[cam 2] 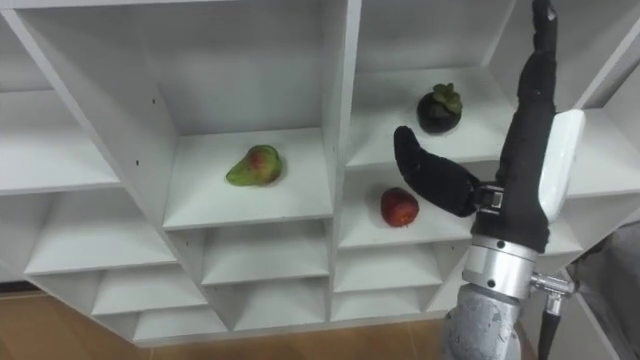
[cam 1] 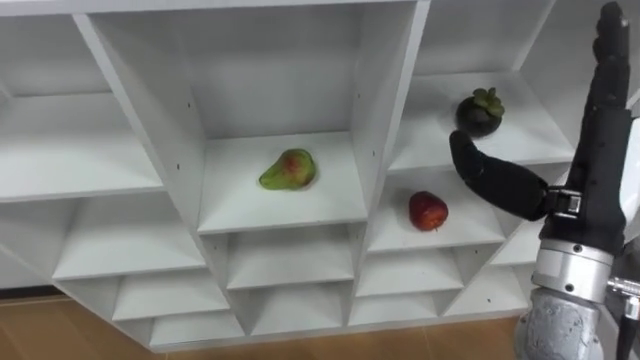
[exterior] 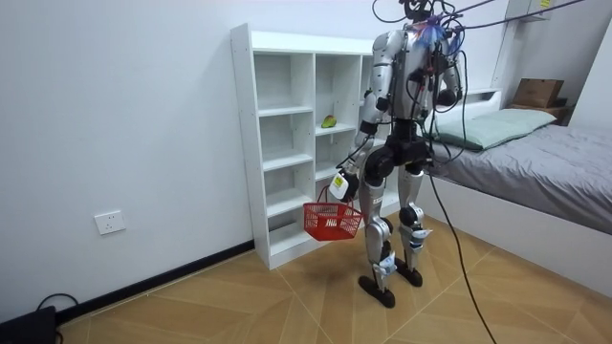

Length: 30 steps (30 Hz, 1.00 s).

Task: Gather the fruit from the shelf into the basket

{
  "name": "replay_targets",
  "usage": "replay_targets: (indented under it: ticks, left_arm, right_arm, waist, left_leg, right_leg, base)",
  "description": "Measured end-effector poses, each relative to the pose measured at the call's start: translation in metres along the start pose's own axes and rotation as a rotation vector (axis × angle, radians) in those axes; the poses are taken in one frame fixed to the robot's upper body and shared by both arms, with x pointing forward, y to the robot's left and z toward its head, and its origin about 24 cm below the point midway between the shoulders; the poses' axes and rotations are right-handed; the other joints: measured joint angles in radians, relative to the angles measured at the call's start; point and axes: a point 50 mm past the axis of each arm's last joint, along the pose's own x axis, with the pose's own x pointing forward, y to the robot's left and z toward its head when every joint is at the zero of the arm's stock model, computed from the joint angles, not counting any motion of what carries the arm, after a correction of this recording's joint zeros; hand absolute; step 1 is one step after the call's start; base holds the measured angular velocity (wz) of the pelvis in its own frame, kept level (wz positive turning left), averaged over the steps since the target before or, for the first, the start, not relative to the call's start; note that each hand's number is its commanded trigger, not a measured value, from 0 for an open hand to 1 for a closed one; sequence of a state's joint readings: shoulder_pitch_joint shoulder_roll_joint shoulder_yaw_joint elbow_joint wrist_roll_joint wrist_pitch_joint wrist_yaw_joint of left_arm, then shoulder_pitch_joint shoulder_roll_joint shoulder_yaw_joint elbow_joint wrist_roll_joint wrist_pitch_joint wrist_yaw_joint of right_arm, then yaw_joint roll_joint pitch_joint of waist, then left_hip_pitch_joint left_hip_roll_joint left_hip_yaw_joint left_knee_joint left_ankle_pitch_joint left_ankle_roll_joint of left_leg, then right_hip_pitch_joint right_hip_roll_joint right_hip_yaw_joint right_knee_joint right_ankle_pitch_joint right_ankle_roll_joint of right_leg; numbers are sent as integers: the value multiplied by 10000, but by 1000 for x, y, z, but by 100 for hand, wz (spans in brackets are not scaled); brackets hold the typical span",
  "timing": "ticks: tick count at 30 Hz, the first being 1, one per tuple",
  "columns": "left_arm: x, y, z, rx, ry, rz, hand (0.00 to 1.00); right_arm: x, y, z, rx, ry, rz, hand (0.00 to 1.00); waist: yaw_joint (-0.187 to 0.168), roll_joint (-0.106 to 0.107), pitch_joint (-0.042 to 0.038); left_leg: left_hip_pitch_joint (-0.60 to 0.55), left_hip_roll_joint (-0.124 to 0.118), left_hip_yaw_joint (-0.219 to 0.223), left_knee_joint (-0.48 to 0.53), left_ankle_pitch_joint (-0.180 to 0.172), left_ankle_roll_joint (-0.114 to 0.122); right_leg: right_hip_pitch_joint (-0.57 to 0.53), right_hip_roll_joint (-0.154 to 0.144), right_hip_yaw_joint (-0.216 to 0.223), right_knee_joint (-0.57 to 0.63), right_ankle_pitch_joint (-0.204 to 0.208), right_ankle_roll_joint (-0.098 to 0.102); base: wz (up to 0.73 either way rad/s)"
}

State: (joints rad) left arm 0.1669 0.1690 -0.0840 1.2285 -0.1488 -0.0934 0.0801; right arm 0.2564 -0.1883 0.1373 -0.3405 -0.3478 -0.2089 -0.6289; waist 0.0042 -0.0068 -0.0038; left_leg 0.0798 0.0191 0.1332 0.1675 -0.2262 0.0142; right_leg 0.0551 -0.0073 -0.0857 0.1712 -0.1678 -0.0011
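Now: right hand (cam 1: 592, 160) spread wide, empty, at 3 o'clock, seemingly poised for the mangosteen (cam 1: 428, 211); left hand (exterior: 342, 182) grips basket (exterior: 332, 222) low, ready.

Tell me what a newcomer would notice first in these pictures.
The open right hand, held up before the white closet, stands out at the right. Beyond it lie three fruits: a pear in the middle compartment, a mangosteen in the column to its right, and an apple on the shelf just below the mangosteen. In the room view a red basket hangs from the left hand, beside the robot's legs.
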Motion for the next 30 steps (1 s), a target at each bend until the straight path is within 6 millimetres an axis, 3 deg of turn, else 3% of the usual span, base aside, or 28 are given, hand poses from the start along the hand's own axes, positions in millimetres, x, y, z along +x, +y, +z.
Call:
replay_targets:
  ticks: [13,21,30]
  left_arm:
    - [1,-2,4,176,-100,-46,100]
    - [2,-2,9,169,-214,-42,100]
    - [2,-3,8,20,-203,-293,100]
  right_arm:
    - [-2,5,0,104,44,430,0]
    - [-13,11,-13,444,1000,1075,0]
    - [-7,9,-21,67,1027,1038,0]
  waist:
    - [-9,-82,9]
    - [-9,-30,16]
    - [18,-111,42]
  left_leg:
    - [9,9,35,-70,-1,0]
    - [23,16,79,-56,0,-1]
    - [37,10,45,-25,3,-1]
  right_leg:
    - [-32,15,13,-13,0,0]
    - [-27,14,32,-7,1,-2]
    - [5,6,17,-7,1,-2]
  base:
    - [0]
    - [0]
    - [0]
